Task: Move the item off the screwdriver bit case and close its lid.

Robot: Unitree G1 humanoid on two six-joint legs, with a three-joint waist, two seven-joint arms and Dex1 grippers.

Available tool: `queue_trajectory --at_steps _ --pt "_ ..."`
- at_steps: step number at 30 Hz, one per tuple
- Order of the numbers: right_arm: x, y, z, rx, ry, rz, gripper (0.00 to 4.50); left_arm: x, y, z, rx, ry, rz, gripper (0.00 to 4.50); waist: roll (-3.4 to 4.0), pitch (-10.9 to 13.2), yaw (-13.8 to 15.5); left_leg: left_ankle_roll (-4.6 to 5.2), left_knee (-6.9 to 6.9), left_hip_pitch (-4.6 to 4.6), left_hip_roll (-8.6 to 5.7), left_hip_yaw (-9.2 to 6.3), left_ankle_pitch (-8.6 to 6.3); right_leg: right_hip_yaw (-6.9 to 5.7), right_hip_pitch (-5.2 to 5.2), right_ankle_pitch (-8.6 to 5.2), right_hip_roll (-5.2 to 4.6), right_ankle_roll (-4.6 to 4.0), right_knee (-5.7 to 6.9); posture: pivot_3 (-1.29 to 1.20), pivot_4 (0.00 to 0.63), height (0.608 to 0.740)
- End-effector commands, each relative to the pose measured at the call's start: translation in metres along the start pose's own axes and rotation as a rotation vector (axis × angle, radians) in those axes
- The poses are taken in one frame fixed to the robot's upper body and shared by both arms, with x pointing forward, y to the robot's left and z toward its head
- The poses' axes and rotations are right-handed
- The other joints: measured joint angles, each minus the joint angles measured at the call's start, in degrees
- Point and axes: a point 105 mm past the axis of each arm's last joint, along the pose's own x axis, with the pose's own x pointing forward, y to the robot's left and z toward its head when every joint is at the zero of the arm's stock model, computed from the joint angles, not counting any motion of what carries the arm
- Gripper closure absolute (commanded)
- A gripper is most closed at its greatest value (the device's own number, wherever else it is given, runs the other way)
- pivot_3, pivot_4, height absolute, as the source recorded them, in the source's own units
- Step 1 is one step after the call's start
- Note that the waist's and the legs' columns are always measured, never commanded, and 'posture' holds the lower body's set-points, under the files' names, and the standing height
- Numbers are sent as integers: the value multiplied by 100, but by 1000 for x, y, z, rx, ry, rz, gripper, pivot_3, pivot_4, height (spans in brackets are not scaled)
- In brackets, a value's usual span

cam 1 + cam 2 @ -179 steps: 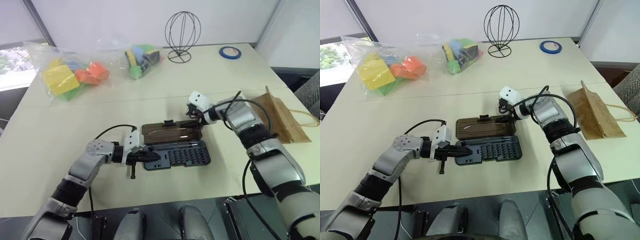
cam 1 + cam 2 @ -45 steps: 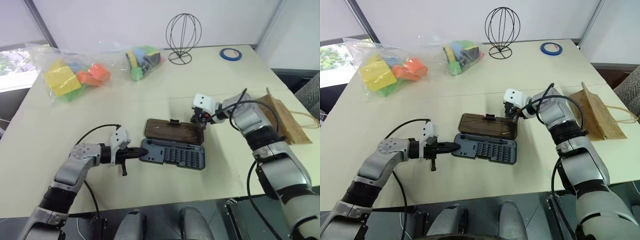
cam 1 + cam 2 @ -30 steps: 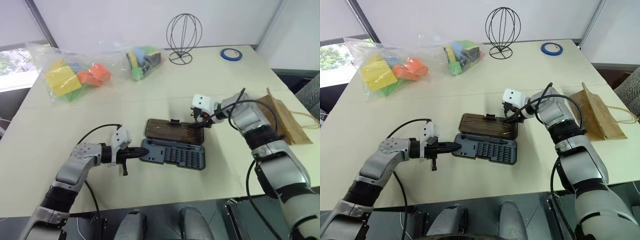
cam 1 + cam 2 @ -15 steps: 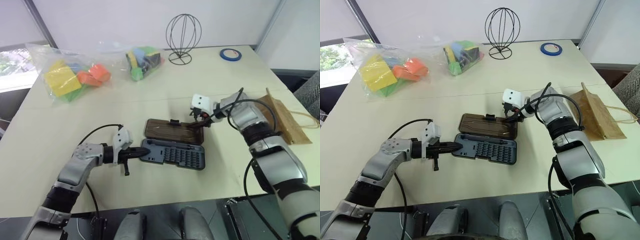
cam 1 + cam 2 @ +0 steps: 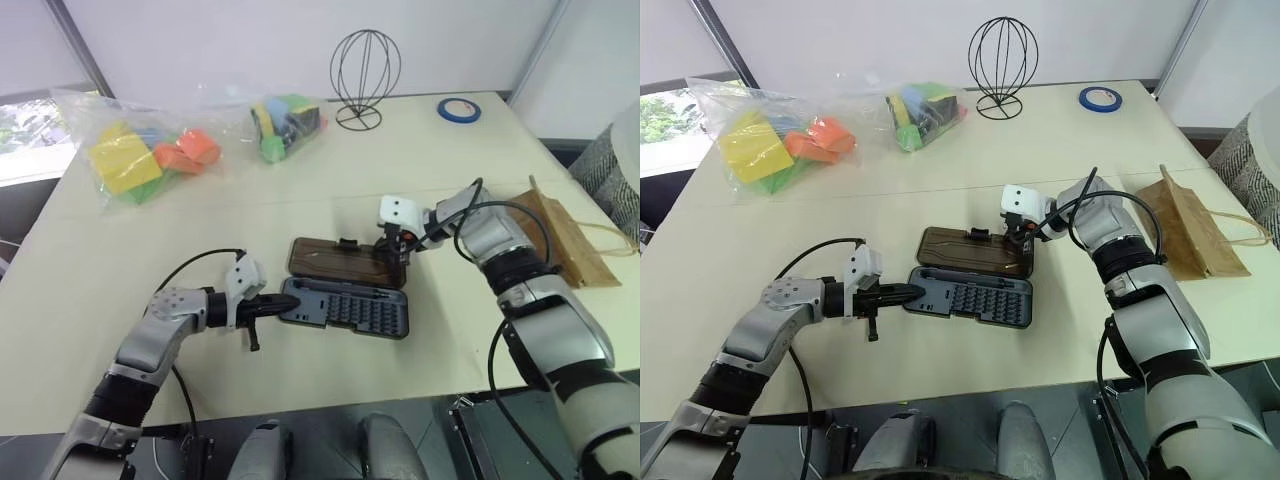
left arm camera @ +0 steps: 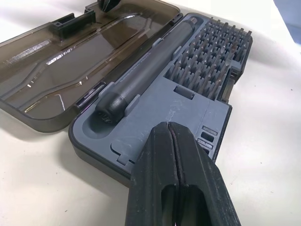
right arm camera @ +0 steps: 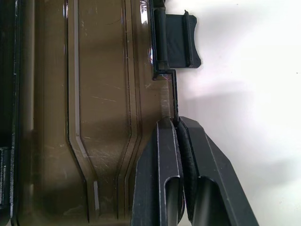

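You had one screwdriver bit case [image 5: 345, 308] on the table [image 5: 200, 210], one lid [image 5: 342, 262] hinged to it and lying flat open on its far side, and one kraft paper bag [image 5: 560, 240] off to your right, well apart from the case, near the table's right edge. Beyond them there were two clear bags of coloured blocks [image 5: 140, 150], one wire globe stand [image 5: 364, 75] and one roll of blue tape [image 5: 457, 108] at the far side. Your left gripper [image 5: 272, 308] reached in low from the left, nearly level, its two black fingers pressed together with nothing between them and their tips resting on the left end of the case tray, as the left wrist view showed [image 6: 171, 136]. Your right gripper [image 5: 1021, 243] came in from the right with the forearm angled across the table and the fingers pointing down at the lid's far right edge; in the right wrist view [image 7: 176, 125] the fingers were closed on that thin rim, just beside the small black latch [image 7: 178, 42]. The tray was dark grey-blue with rows of small bits filling its right part and one dark driver handle [image 6: 146, 75] lying along the hinge side. The lid was translucent smoky brown with rounded corners and moulded ribs.
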Motion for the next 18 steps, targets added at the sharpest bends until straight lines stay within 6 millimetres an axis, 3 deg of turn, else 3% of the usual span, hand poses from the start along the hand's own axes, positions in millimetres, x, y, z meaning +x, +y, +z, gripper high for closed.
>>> queue_trajectory --at_steps 1,15,18 --pt "3 6 -17 30 61 15 4401 -1 0 -10 -17 37 4 4500 0 0 0 0 0 0 0 0 0 0 0 0 0 0 0 0 150 740" --pt "-1 11 1 -39 3 -2 4401 -6 5 -8 -33 25 34 4500 0 0 5 -11 -3 -4 0 -1 6 -1 -7 0 0 0 0 0 150 740" --pt "-3 13 5 -71 -3 -4 4401 -10 12 4 -46 -10 61 4500 0 0 5 -8 -4 -5 0 -1 5 -1 -8 0 0 0 0 0 150 740"
